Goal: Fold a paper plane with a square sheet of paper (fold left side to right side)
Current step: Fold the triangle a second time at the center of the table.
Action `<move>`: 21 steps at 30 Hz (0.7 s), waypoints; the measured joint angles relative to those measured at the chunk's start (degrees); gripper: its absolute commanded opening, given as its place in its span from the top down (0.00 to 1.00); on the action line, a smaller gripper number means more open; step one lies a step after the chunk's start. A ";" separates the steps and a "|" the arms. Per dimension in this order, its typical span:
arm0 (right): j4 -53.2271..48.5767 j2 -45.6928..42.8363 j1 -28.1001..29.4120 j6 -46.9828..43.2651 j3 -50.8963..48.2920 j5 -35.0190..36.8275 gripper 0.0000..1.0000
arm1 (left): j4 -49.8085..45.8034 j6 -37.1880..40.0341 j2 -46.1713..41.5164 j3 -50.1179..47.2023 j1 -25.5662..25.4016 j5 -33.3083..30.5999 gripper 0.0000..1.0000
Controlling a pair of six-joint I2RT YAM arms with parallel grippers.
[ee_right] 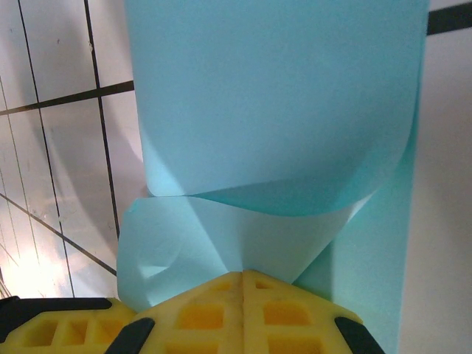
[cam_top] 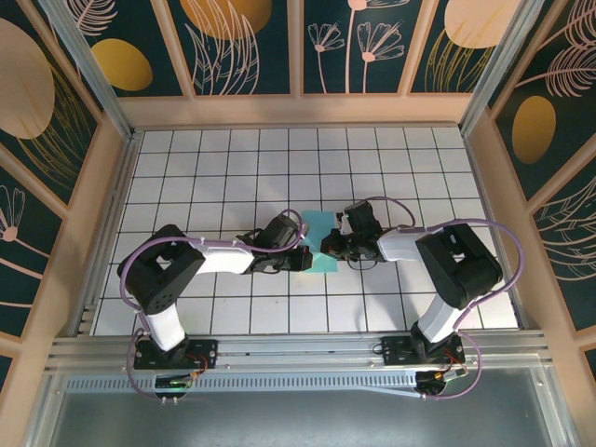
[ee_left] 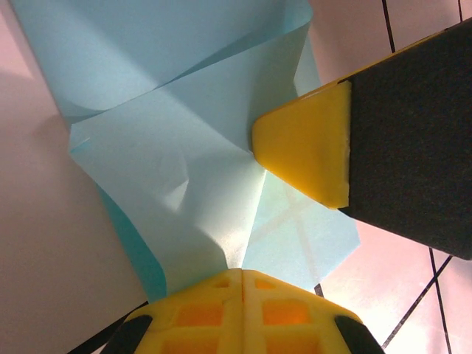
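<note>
At table point(cam_top: 186, 168) centre, left tool point(ee_left: 242, 279) clamps creased paper point(cam_top: 318, 226); right tool point(ee_right: 242, 279) likewise

The square sheet of paper point(cam_top: 319, 228) lies near the centre of the counter point(cam_top: 233, 168), between the two arms. The left end effector point(cam_top: 303, 253) meets it from the left and the right end effector point(cam_top: 327, 250) from the right, the two just beside each other around the sheet's middle. In each wrist view a part of the sheet sits pinched between that end effector's pressed-together tips. In the left wrist view, a right fingertip point(ee_left: 306, 147) rests on the sheet at right.
</note>
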 measured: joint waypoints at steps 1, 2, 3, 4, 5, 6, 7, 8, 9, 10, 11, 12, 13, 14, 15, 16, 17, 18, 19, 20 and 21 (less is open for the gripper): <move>-0.07 0.07 0.00 -0.02 0.07 -0.02 1.00 | 0.00 0.00 0.00 -0.02 0.00 -0.11 1.00; -0.13 0.09 0.00 0.00 0.13 -0.02 1.00 | 0.02 0.00 0.00 -0.07 0.00 -0.13 1.00; -0.28 0.09 0.00 -0.02 0.20 -0.02 1.00 | 0.00 0.00 0.02 -0.09 0.00 -0.15 1.00; -0.31 0.09 0.00 -0.02 0.20 -0.02 1.00 | 0.00 0.00 0.04 -0.09 0.00 -0.22 1.00; -0.31 0.09 0.00 -0.04 0.20 0.00 1.00 | 0.00 0.00 0.07 -0.09 -0.02 -0.33 1.00; -0.31 0.09 0.00 -0.04 0.20 -0.02 1.00 | 0.00 0.00 0.07 -0.09 0.00 -0.37 1.00; -0.31 0.09 0.00 -0.04 0.20 -0.02 1.00 | 0.00 0.00 0.09 -0.09 0.00 -0.48 1.00; -0.31 0.09 0.00 -0.09 0.20 -0.02 1.00 | 0.02 0.00 0.15 -0.13 -0.02 -0.52 1.00; -0.31 0.09 0.00 -0.20 0.20 -0.02 1.00 | 0.02 0.00 0.17 -0.17 0.00 -0.55 1.00; -0.31 0.09 0.00 -0.26 0.20 -0.02 1.00 | 0.02 0.00 0.22 -0.24 0.00 -0.59 1.00; -0.31 0.09 0.00 -0.37 0.20 -0.02 1.00 | 0.02 0.00 0.26 -0.28 -0.02 -0.79 1.00; -0.31 0.09 0.00 -0.39 0.22 -0.02 1.00 | 0.02 0.00 0.33 -0.35 0.00 -0.85 1.00; -0.35 0.09 0.00 -0.39 0.24 -0.04 1.00 | 0.02 0.00 0.42 -0.37 -0.02 -0.98 1.00; -0.39 0.09 0.00 -0.42 0.26 -0.04 1.00 | 0.07 0.00 0.46 -0.39 0.00 -0.98 1.00; -0.42 0.09 0.00 -0.42 0.26 -0.07 1.00 | 0.09 0.00 0.48 -0.42 0.00 -1.01 1.00; -0.50 0.09 0.00 -0.42 0.33 -0.15 1.00 | 0.11 0.00 0.48 -0.44 0.00 -1.05 1.00; -0.63 0.09 0.00 -0.44 0.42 -0.17 1.00 | 0.33 0.00 0.48 -0.55 -0.02 -1.16 1.00; -0.98 0.09 0.00 -0.48 0.61 -0.17 1.00 | 0.55 0.00 0.48 -0.70 -0.02 -1.20 1.00; -1.27 0.07 0.00 -0.63 0.79 -0.15 1.00 | 0.81 0.00 0.48 -0.79 -0.02 -1.20 1.00; -1.70 0.02 0.02 -0.90 0.98 -0.09 1.00 | 1.07 0.00 0.48 -0.94 -0.02 -1.20 1.00; -2.21 -0.20 0.09 -1.18 1.16 0.28 1.00 | 1.36 0.00 0.48 -1.09 -0.02 -1.20 1.00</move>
